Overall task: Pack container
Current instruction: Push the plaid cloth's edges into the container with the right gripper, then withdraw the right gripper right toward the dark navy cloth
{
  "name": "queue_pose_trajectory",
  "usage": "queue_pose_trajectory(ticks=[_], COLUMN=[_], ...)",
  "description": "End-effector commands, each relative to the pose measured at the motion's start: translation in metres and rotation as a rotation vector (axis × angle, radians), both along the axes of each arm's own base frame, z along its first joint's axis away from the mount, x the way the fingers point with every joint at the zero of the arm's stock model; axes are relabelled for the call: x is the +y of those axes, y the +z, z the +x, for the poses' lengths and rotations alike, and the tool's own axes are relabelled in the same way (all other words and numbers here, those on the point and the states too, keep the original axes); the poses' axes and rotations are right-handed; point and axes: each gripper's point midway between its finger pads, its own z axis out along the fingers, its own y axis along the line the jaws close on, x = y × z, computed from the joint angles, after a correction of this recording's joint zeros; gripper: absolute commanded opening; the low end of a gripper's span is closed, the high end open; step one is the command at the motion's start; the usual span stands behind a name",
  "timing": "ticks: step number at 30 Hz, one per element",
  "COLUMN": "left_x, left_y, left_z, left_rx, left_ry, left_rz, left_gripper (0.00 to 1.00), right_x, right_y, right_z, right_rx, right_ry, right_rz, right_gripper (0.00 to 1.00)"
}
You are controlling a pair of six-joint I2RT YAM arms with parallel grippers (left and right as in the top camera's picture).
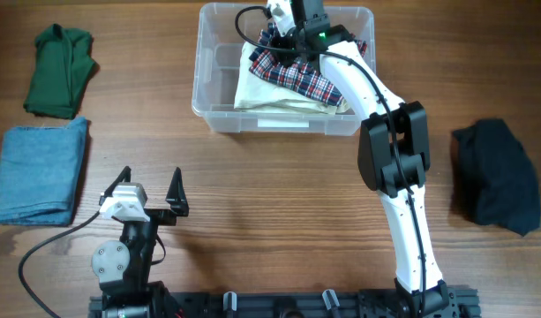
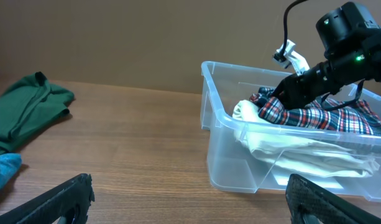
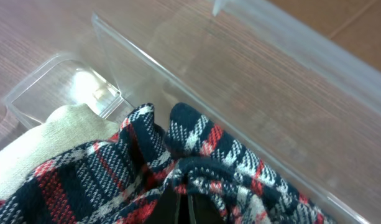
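The clear plastic container (image 1: 215, 88) stands at the back middle of the table. Inside lie a cream folded garment (image 1: 261, 88) and a navy, red and white plaid garment (image 1: 301, 78) on top of it. My right gripper (image 1: 292, 34) reaches into the container and is shut on the plaid garment (image 3: 140, 162), whose cloth bunches round the fingers (image 3: 189, 208). My left gripper (image 1: 149, 190) is open and empty, well above the table in front of the container (image 2: 240, 149). The plaid garment (image 2: 314, 115) and cream garment (image 2: 302, 152) show in the left wrist view.
A dark green folded garment (image 1: 60, 71) lies at the back left, also seen in the left wrist view (image 2: 28, 109). A blue folded garment (image 1: 41, 168) lies below it. A black garment (image 1: 498, 175) lies at the right.
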Motion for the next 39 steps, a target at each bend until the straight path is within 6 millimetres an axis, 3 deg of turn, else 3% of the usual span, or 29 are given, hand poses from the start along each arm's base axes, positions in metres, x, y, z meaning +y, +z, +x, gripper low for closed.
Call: queue_pose_trajectory(ticks=[1,4,5,8,14,17,21,25,29,30,34,39], left_x=[0.003,0.003,0.003,0.003,0.003,0.003,0.003,0.003,0.003,0.003,0.003,0.003], left_y=[-0.002,-0.002,-0.002,-0.002,-0.002,-0.002,-0.002,-0.002,-0.002,-0.002,-0.002,-0.002], left_z=[0.000,0.000,0.000,0.000,0.000,0.000,0.000,0.000,0.000,0.000,0.000,0.000], left_rx=[0.002,0.002,0.002,0.002,0.002,0.002,0.002,0.002,0.002,0.002,0.002,0.002], left_ry=[0.016,0.016,0.016,0.016,0.016,0.016,0.016,0.016,0.016,0.016,0.016,0.016], left_rz=[-0.013,-0.013,-0.013,-0.013,-0.013,-0.013,-0.013,-0.013,-0.013,-0.013,-0.013,-0.013], left_gripper=[1.00,1.00,1.00,1.00,1.00,1.00,1.00,1.00,1.00,1.00,1.00,1.00], right_x=[-0.018,-0.018,-0.020,-0.021,-0.022,-0.027,-0.031,-0.044,-0.072,-0.092,-0.142,-0.206], right_y=[-0.080,-0.069,-0.062,-0.024,0.071,0.116,0.158,0.198,0.235,0.250,0.276,0.294], right_z=[-0.023,-0.018,-0.015,-0.005,-0.004,-0.017,-0.044,-0.071,-0.098,-0.111,-0.136,-0.169], right_rx=[0.173,0.147,0.132,0.067,-0.056,-0.083,-0.065,-0.049,-0.014,0.007,0.041,0.078], right_ry=[-0.038,-0.045,-0.050,-0.062,-0.068,-0.073,-0.062,-0.098,-0.197,-0.265,-0.420,-0.600], right_rz=[-0.077,-0.074,-0.073,-0.056,-0.002,0.016,0.050,0.084,0.141,0.172,0.230,0.267], right_gripper=[0.04,0.06,0.13,0.36,0.54,0.68,0.96,1.00,1.00,1.00,1.00,1.00])
